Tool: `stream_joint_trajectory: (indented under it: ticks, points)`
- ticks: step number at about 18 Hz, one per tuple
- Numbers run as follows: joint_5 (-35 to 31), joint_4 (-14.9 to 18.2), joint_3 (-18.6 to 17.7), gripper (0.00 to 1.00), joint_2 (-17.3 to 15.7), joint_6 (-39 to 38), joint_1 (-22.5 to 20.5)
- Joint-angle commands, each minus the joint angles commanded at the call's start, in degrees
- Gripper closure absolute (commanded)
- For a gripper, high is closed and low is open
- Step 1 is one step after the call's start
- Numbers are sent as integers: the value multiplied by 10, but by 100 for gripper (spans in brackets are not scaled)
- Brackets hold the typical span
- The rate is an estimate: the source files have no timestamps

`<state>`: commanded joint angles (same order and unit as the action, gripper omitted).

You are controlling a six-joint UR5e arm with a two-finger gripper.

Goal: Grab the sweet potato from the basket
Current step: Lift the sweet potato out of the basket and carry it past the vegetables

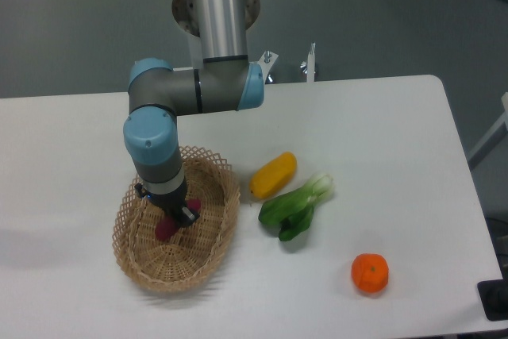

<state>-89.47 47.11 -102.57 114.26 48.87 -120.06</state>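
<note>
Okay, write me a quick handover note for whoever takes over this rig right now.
Hand: down inside the basket, right at the sweet potato; whether it has closed on it cannot be told from this view.
Sweet potato: lying in the basket, partly hidden by the hand.
Done: the hand is at the sweet potato.
Left: confirm the grip, then lift the sweet potato out of the basket.
Outside the basket on the table: yellow vegetable, green leafy vegetable, orange fruit.

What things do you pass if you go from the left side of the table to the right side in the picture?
Basket with the sweet potato inside under the gripper → yellow vegetable → green leafy vegetable → orange fruit.
</note>
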Motion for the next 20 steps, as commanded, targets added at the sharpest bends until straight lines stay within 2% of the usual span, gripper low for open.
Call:
stream_joint_trajectory:
  ticks: [3, 8, 12, 14, 20]
  points:
    - [1, 2, 12, 87, -11, 14, -4]
    - [1, 11, 59, 87, -28, 36, -36]
    - [3, 15, 99, 86, -40, 81, -99]
    - [3, 46, 121, 86, -47, 112, -130]
    - [14, 170, 166, 86, -76, 229, -247]
